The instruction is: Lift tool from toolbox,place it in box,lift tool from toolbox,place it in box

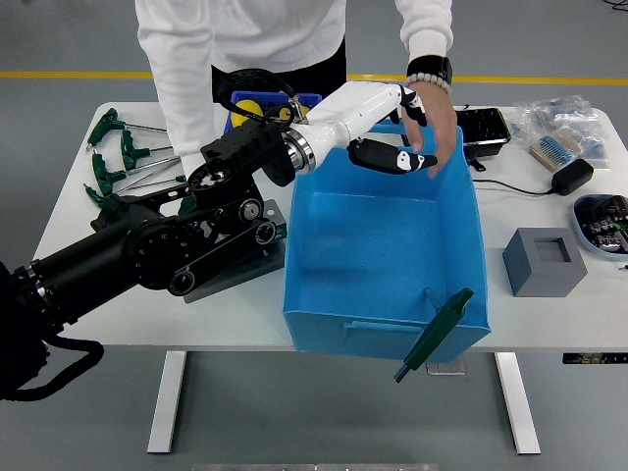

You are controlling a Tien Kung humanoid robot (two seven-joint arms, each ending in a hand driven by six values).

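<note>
At the far left of your white table (88, 245), a set of green T-handle wrenches (116, 157) lies fanned out, laid apart so each can be picked singly. Your left arm sweeps in from the lower left, its black links covering most of the grey toolbox tray (240, 277) near the table's middle; only a corner of the tray shows, so you cannot tell what tools remain in it. Behind the arm sits a small blue bin (263, 100) with a yellow item in it.

Your left hand (392, 147) hovers above the far rim of the big blue box (383, 260), fingers loosely extended and holding nothing, a posture that reads as a release already made. The person across the table reaches a hand (442, 132) past that same far rim, down into the box, which sits slightly skewed.

The task's thing, a green-handled tool (434, 334), is not lying inside: it hangs over the box's near right corner, handle outside and low, apparently tipping out toward the floor. Judge this placement as failed or at risk.

To the right stand a grey block (545, 260), a black tray (481, 126) and a power adapter (571, 177). Your right arm is not visible.
</note>
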